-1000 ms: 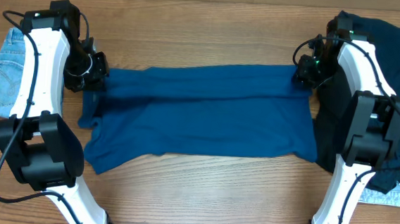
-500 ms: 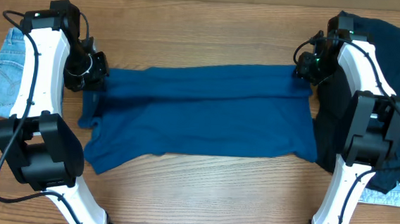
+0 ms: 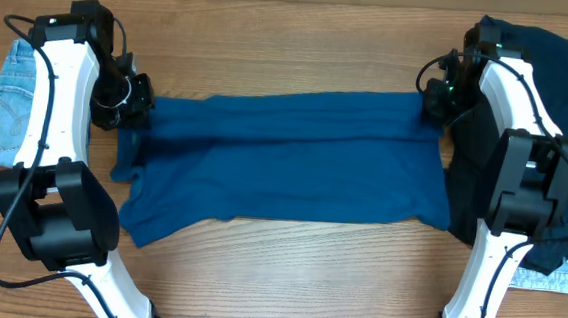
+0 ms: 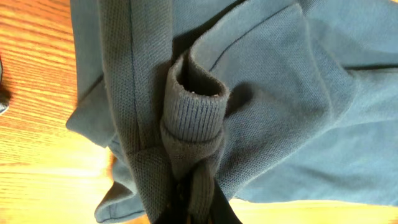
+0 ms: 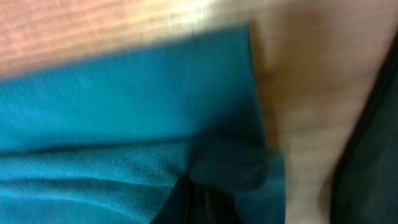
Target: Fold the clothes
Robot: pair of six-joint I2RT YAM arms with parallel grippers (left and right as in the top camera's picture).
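Overhead, I see the blue shirt (image 3: pixel 284 159) spread lengthwise across the middle of the table (image 3: pixel 276 279). The left gripper (image 3: pixel 132 108) sits on its far left corner and the right gripper (image 3: pixel 436 100) on its far right corner. Jeans (image 3: pixel 2 109) lie at the left edge and a dark garment (image 3: pixel 561 68) at the far right corner.

Left wrist: the jaws are closed tight on bunched shirt fabric just below a ribbed cuff (image 4: pixel 194 115).

Right wrist: it's blurred, but the fingers (image 5: pixel 186 205) sit close together, pinching a fold of shirt near its edge.
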